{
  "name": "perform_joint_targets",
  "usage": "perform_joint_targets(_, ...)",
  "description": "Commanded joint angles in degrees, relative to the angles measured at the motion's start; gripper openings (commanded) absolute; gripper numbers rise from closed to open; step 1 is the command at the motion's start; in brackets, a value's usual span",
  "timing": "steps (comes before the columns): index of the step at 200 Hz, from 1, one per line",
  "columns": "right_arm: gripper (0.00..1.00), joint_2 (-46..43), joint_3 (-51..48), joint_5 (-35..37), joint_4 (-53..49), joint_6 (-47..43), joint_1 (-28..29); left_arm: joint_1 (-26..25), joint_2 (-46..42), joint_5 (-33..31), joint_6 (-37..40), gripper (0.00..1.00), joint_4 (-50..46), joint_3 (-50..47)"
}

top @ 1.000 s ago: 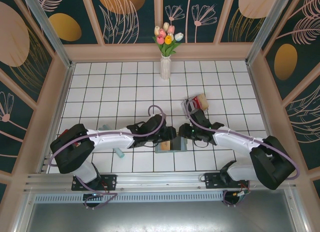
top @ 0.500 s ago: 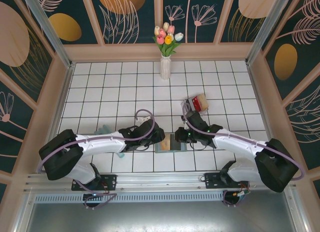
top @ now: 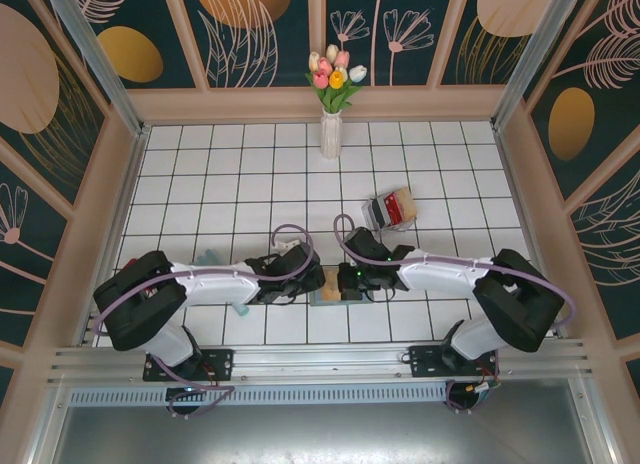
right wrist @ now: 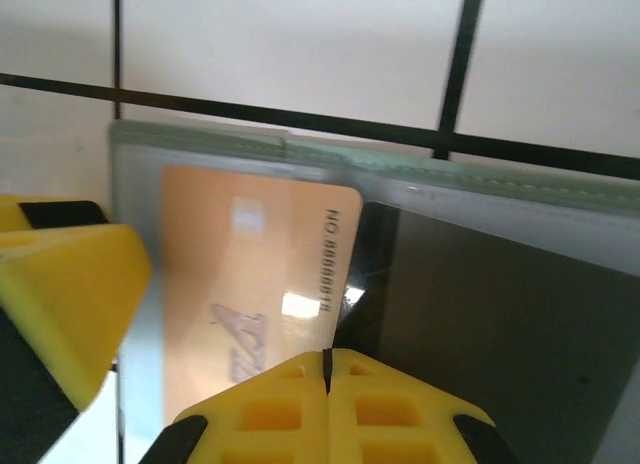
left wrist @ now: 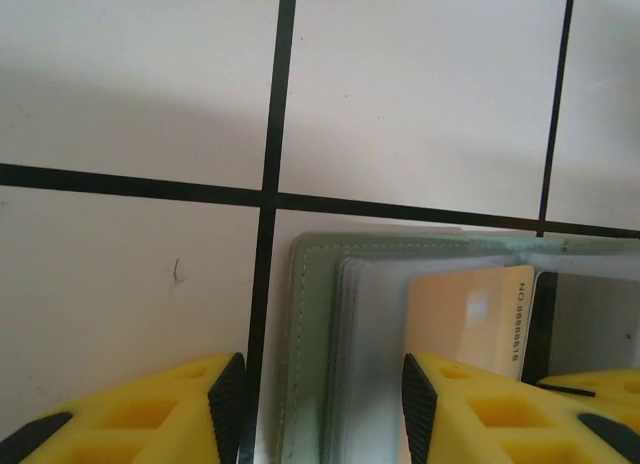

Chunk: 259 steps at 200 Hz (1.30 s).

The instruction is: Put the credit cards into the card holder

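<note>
Wallet (top: 328, 296) lies open between both grippers. Left gripper (left wrist: 320, 384) is partly open over the wallet's left edge. Right gripper (right wrist: 327, 369), closed, presses tan card (right wrist: 250, 274), seemingly partway into the wallet's sleeve. Red card (top: 402, 206), in box (top: 378, 216) beyond wallet, is not yet stowed.

A: Free room about the card holder (top: 330, 297)?
B: Bare tiles (top: 260, 184) beyond it toward the vase (top: 331, 134), and before it to the near edge.
A: Obstructions?
B: Above it the left gripper (top: 318, 282) and right gripper (top: 352, 282) meet, arms barring both sides; clear box (top: 390, 209) beyond-right; teal stick (top: 238, 306) left.
</note>
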Motion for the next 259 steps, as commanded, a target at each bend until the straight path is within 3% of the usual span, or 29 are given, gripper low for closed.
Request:
perform_joint_targets(1,0.05,0.64,1.69,3.84,-4.34,-0.51,0.41,0.07,3.63,3.11,1.98,0.44,-0.07,1.88)
perform_joint_targets(55,0.06,0.92,3.72,8.98,-9.13,-1.71,0.59,0.11,6.64,2.62,3.13,0.35,-3.74,3.58)
perform_joint_targets(125,0.13,-6.80,4.62,11.79,-10.18,-0.69,0.24,0.15,2.97,1.22,4.76,0.40,-3.19,4.18)
perform_joint_targets(152,0.16,-8.67,4.08,8.30,-8.66,-2.40,-0.44,0.08,1.15,0.29,4.35,0.42,-3.25,4.18)
perform_joint_targets(188,0.10,-5.25,3.58,0.49,-3.25,-2.50,-0.27,0.13,0.04,-0.50,3.20,0.42,-3.28,3.10)
perform_joint_targets(232,0.07,1.63,5.25,5.72,-6.08,-0.01,-0.20,0.08,-1.33,-0.53,1.34,0.42,-2.78,1.04)
perform_joint_targets(259,0.06,4.42,5.13,4.67,-5.53,-0.52,0.15,0.08,-1.22,1.20,0.55,0.42,0.27,-0.63)
